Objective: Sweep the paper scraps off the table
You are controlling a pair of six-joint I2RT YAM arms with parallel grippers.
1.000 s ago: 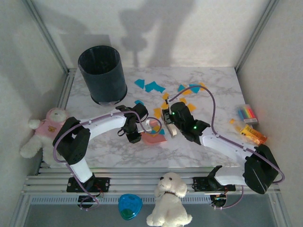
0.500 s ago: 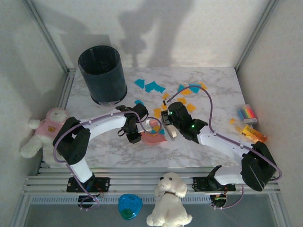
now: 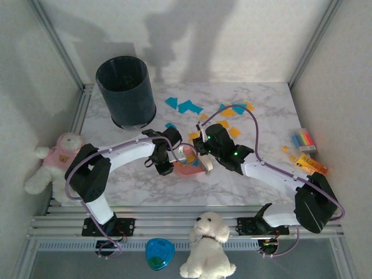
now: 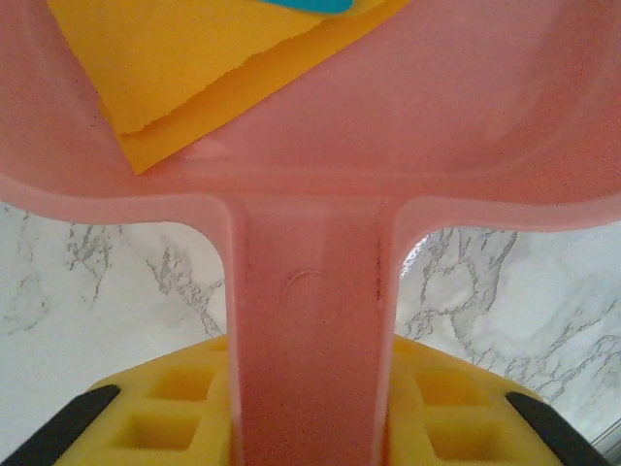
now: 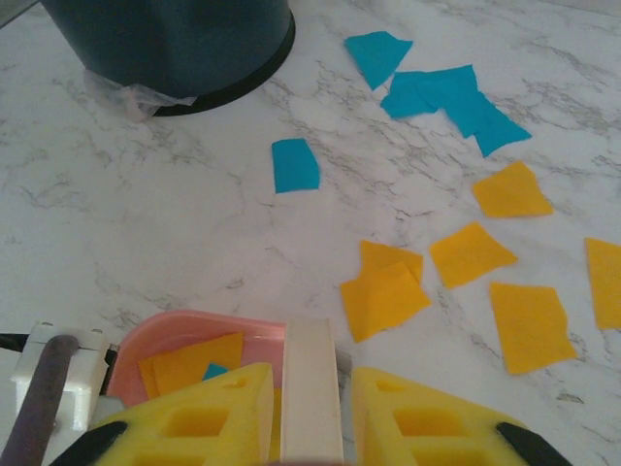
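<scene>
Marble table (image 3: 133, 187) w/ paper scraps (image 3: 187, 107)

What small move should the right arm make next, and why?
Probably the right gripper should carry its white tool just beyond the two overlapping orange scraps and draw them toward the pink dustpan. Those scraps lie nearest the pan, which the left gripper holds by its handle and which already contains a few.

Paper scraps (image 5: 469, 254) on table (image 5: 146, 223), behind dustpan (image 5: 243, 328)
</scene>
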